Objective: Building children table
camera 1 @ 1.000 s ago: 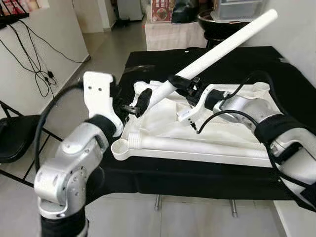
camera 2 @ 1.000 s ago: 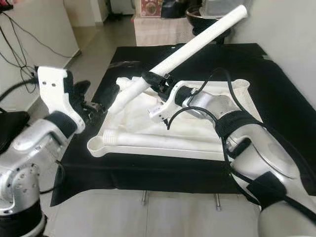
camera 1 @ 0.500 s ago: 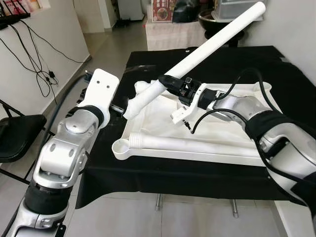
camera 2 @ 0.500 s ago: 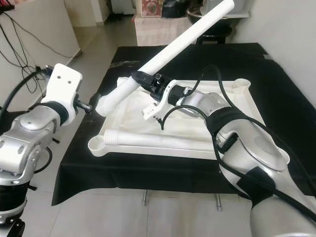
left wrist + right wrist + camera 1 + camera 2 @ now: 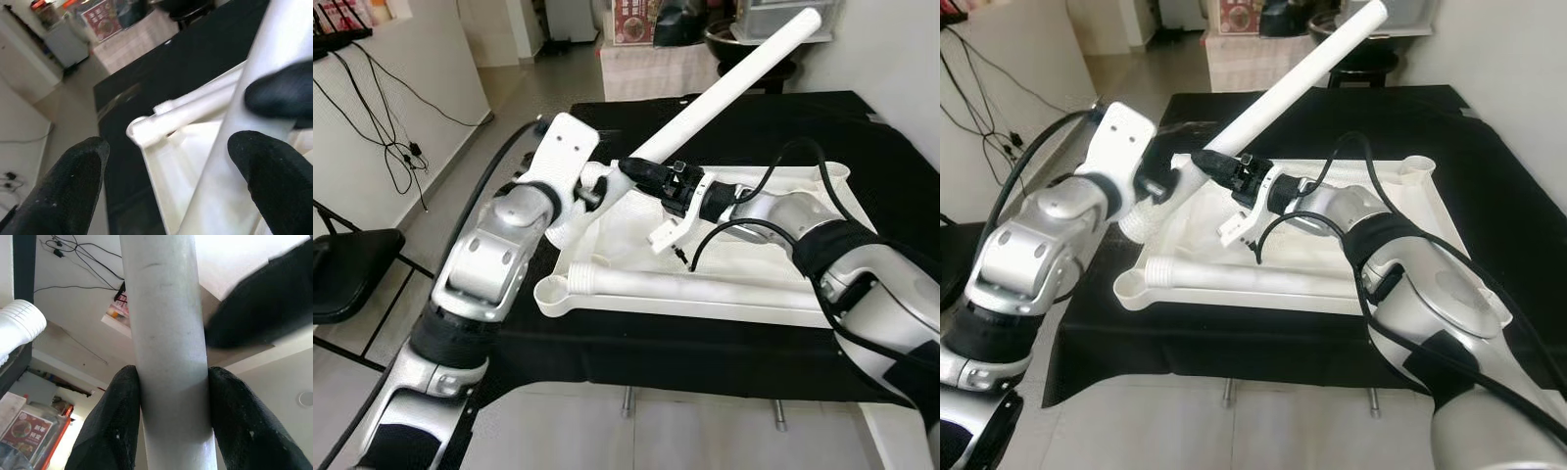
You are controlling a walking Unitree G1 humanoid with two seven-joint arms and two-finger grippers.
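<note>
- The white table leg (image 5: 724, 98) is held aslant above the upturned white tabletop (image 5: 724, 279), its lower end in the air by the left edge of that tabletop and its upper end pointing up and away.
- The right gripper (image 5: 641, 173) is pinching the leg low on its length; the right wrist view shows both fingers (image 5: 113, 423) pressed against the tube.
- The left gripper (image 5: 166, 161) is spread wide just beside the leg's lower end, one finger (image 5: 274, 171) near the tube but not clamped on it (so it seems ready to steady it).
- The step in hand looks like seating this leg into a corner socket; a second leg (image 5: 705, 291) lies flat along the near rim.
- Next, I'd judge, the leg's foot wants lining up with the socket, then tipping upright and pressing or twisting home.
- All of it rests on a surface draped in black cloth (image 5: 705, 348).
</note>
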